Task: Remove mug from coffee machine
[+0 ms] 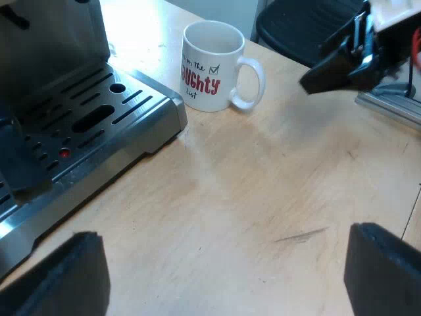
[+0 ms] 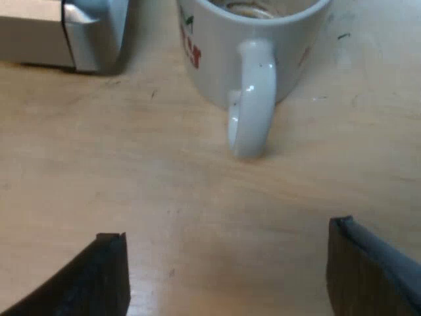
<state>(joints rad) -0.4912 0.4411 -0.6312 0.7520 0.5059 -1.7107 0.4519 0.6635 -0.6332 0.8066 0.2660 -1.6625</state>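
Note:
A white mug (image 1: 212, 66) with red and black lettering stands upright on the wooden table, just off the corner of the espresso machine's metal drip tray (image 1: 92, 125). Its handle (image 2: 252, 99) points toward my right gripper (image 2: 227, 276), which is open a short way back from the handle, with nothing between its fingers. My left gripper (image 1: 227, 276) is open low over bare table, some way from the mug. The other arm's gripper (image 1: 348, 59) hangs above the table near the mug's handle side.
The espresso machine's slotted drip tray has a red dot (image 1: 64, 153) on it and its corner (image 2: 92, 33) sits close beside the mug. A black chair (image 1: 299, 26) stands past the table edge. A metal rail (image 1: 391, 105) lies near the other arm.

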